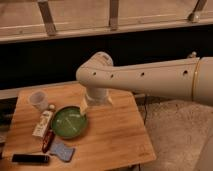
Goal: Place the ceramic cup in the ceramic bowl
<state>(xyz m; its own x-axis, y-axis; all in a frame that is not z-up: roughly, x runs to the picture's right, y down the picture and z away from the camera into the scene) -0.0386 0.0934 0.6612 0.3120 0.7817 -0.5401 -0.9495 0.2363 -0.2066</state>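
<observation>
The off-white ceramic cup [38,100] stands upright near the far left corner of the wooden table [115,135]. The green ceramic bowl [68,122] sits to the right of the cup and nearer to me, and holds nothing. The arm reaches in from the right. My gripper [85,107] hangs below the wrist, over the bowl's far right rim. It is well apart from the cup, which nothing holds.
A white tube with a pale cap [44,125] lies just left of the bowl. A blue cloth [61,150] and a black flat device [30,158] lie near the front left edge. A dark wall and a railing run behind the table.
</observation>
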